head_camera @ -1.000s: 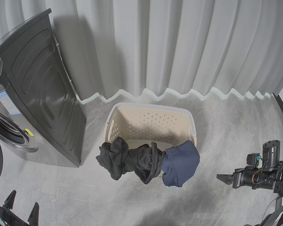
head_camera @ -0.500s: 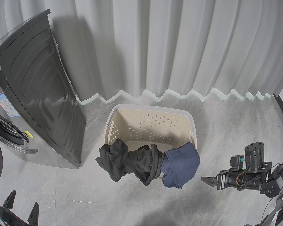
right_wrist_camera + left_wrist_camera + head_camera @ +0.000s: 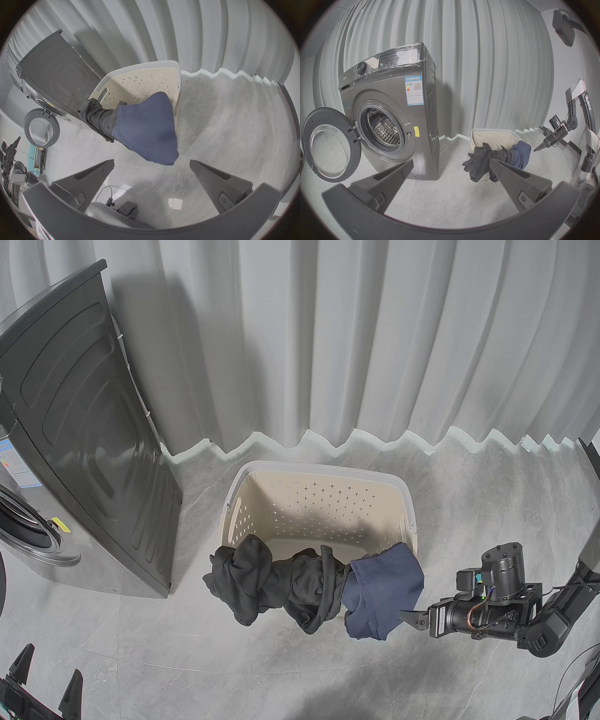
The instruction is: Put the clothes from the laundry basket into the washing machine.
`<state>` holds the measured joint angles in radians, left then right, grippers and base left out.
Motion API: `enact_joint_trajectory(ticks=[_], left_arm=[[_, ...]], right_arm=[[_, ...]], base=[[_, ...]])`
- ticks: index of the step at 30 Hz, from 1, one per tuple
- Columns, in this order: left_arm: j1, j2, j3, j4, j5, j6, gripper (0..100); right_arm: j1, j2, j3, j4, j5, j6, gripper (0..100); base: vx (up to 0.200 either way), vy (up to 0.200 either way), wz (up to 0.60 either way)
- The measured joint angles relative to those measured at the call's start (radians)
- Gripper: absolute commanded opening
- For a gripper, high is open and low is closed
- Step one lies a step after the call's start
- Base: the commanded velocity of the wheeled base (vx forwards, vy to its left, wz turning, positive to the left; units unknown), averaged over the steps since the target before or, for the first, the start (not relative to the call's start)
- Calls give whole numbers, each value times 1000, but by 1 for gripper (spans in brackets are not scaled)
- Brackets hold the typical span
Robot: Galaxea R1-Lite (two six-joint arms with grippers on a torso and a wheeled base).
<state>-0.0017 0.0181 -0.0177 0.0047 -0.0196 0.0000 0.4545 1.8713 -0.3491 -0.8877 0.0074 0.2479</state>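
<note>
Though limp, clothes over perforated basket

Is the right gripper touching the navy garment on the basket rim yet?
Apart. The right wrist view shows bare floor between each open finger of the right gripper and the navy garment; the cloth hangs just ahead of the fingertips.

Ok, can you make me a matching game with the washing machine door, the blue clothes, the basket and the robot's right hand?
Things:
1. washing machine door
2. blue garment
3. laundry basket
4. right hand

States:
a. cream, with small holes
b. swung wide open
c. open, holding nothing, close to the blue garment
d. draped over the basket's near rim

Pairs: 1-b, 2-d, 3-a, 4-c.
</note>
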Motion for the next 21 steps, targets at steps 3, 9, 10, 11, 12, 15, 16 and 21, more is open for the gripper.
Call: enact_joint_trajectory(ticks=[3,9,10,11,12,15,16,21], left_arm=[[0,0,0,0,0,0,100],[0,0,0,0,0,0,100],[0,0,0,0,0,0,100],[0,0,0,0,0,0,100],[0,0,0,0,0,0,100],[0,0,0,0,0,0,100],[0,0,0,0,0,0,100],[0,0,0,1,0,0,100]], right_arm=[[7,37,-18,-23,-2,3,100],[14,103,-47,-60,-3,11,100],[14,112,-51,-67,-4,11,100],[14,122,-57,-76,-5,11,100],[14,132,-62,-81,-7,11,100],[14,166,-83,-91,-21,11,100],[14,177,-92,-93,-23,11,100],[15,209,-130,-93,-25,11,100]], base=[[0,0,0],[0,0,0],[0,0,0],[0,0,0],[0,0,0],[0,0,0],[0,0,0],[0,0,0]])
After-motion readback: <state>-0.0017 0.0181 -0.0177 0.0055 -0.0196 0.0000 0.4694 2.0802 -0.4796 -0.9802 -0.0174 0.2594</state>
